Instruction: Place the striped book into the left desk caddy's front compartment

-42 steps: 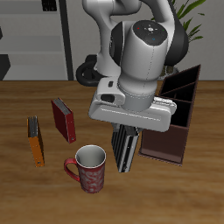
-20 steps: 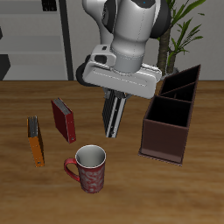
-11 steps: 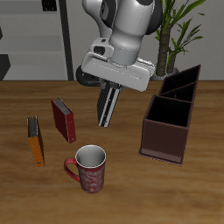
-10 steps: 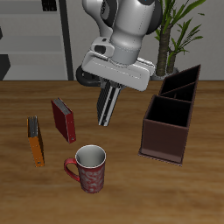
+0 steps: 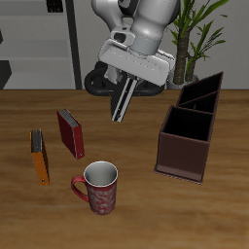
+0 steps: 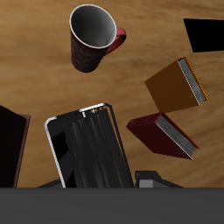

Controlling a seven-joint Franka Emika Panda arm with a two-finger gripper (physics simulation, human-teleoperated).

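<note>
My gripper (image 5: 129, 88) is shut on the striped book (image 5: 123, 101), a thin dark book with pale stripes that hangs tilted in the air above the table. In the wrist view the book (image 6: 87, 150) fills the space below the gripper. The left desk caddy (image 5: 185, 154), a dark maroon-brown box, stands on the table beside the held book and apart from it. Its front compartment (image 5: 201, 96) is the lower, square-walled bin at the near end, open and with nothing showing in it.
A red book (image 5: 70, 133) and an orange book (image 5: 39, 157) are on the table away from the caddy. A dark red mug (image 5: 98, 188) stands near the table's front edge. They also show in the wrist view: mug (image 6: 94, 39), orange book (image 6: 178, 85), red book (image 6: 166, 136). A plant (image 5: 199, 27) stands behind the caddy.
The arm has lifted the striped book higher and carried it farther back from the table's front edge, tilting it more. The caddy, mug and other books have not moved.
</note>
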